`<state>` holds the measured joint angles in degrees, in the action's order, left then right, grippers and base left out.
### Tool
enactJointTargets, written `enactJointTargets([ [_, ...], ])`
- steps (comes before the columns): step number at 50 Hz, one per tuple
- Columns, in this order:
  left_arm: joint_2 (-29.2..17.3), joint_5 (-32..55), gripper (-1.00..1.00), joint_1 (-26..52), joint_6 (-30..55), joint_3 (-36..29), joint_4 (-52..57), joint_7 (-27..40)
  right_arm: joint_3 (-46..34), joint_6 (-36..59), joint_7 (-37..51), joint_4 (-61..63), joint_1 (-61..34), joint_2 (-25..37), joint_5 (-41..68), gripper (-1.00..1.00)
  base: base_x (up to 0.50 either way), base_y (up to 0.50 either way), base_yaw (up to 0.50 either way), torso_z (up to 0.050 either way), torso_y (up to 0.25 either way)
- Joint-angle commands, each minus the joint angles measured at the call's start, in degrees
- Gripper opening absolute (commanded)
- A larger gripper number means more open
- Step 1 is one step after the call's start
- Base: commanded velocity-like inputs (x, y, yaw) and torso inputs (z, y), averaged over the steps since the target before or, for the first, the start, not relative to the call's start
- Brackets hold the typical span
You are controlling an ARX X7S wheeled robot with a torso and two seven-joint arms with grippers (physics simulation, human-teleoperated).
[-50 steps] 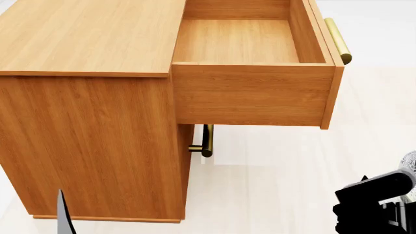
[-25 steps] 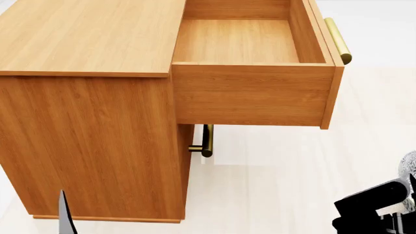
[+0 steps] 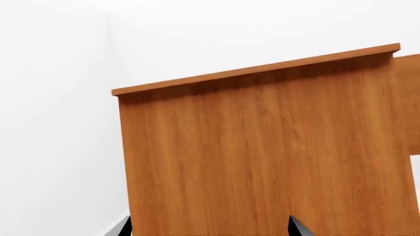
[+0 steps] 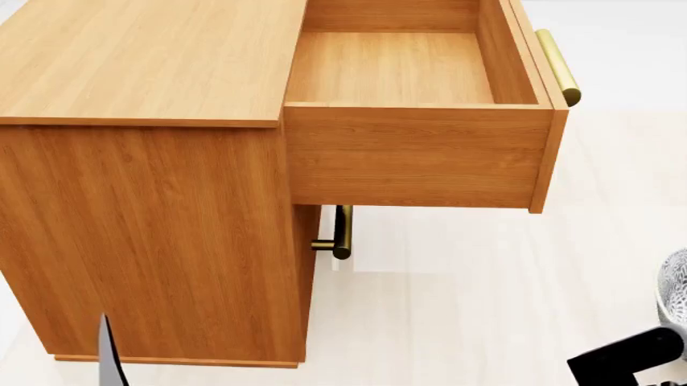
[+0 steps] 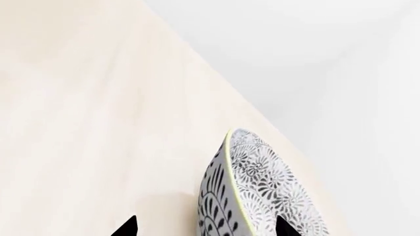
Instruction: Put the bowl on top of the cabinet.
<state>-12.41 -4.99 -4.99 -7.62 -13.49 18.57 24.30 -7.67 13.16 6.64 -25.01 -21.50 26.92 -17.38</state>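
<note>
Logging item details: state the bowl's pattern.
The bowl is white with a black speckled pattern inside and out, clearest in the right wrist view.

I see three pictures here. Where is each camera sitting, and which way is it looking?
Head view: on the robot's head, looking forward and down at the cabinet with its open drawer; the right arm and the bowl show at the lower right edge.
Left wrist view: near the left gripper, facing the cabinet's side; only fingertips show.
Right wrist view: near the right gripper, looking over the bowl and the pale floor.
Shared: head and left wrist both see the cabinet; head and right wrist both see the bowl.
</note>
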Motion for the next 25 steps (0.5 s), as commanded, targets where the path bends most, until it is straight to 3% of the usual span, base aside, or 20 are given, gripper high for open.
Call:
enactJointTargets([
  [1, -0.3, 0.0, 1.0, -0.2, -2.3, 0.0, -0.8, -0.3, 1.0, -3.3, 2.1, -6.4, -2.4, -0.5, -1.6, 1.0, 0.0, 0.0, 0.0, 0.0, 0.0],
  [18, -0.7, 0.0, 1.0, 0.0, -2.3, -0.6, -0.9, 0.2, -1.4, -11.8, 6.0, -24.1, -12.9, -2.1, -2.0, 1.0, 0.0, 0.0, 0.0, 0.0, 0.0],
  [25, -0.8, 0.0, 1.0, -0.1, -2.1, -0.8, -0.9, 0.5, -1.9, -13.4, 6.2, -26.0, -13.3, -2.9, -1.9, 1.0, 0.0, 0.0, 0.0, 0.0, 0.0],
])
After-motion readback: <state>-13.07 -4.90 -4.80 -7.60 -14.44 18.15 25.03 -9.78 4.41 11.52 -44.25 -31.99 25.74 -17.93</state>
